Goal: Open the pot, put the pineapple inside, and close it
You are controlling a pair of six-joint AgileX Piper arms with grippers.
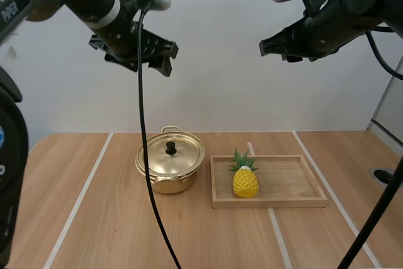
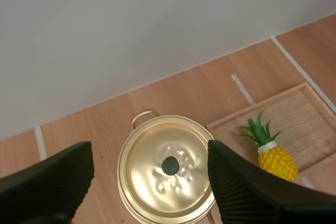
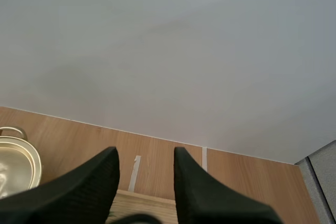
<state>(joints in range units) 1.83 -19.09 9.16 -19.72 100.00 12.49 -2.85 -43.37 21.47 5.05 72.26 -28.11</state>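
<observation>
**Both grippers open and high above the table; pot closed, pineapple on the tray**

Your left gripper (image 1: 168,58) hangs high over the left half of the table, its two black fingers spread wide with nothing between them. In its wrist view, the left gripper (image 2: 149,148) looks down at a slant on the pot (image 2: 165,177), which sits framed between the two fingers far below. Your right gripper (image 1: 271,50) hangs just as high on the right side. In its own wrist view the fingers of the right gripper (image 3: 145,153) stand apart with a clear gap and hold nothing.

The pineapple (image 1: 245,181) lies on its side in the wooden tray (image 1: 271,203), near the tray's left end, green crown toward the back wall. You can also see the pineapple (image 2: 277,162) from the left wrist camera, on the tray (image 2: 299,114) just beside the pot.

The pot (image 1: 170,168) is gold-coloured and sits on the table (image 1: 94,218) just left of the tray, close to its edge. Its lid (image 1: 176,155) is on, with the black knob (image 1: 170,148) in the centre. One loop handle points toward the back wall. The right wrist camera catches the rim of the pot (image 3: 16,161) and the far edge of the tray (image 3: 142,200).
</observation>
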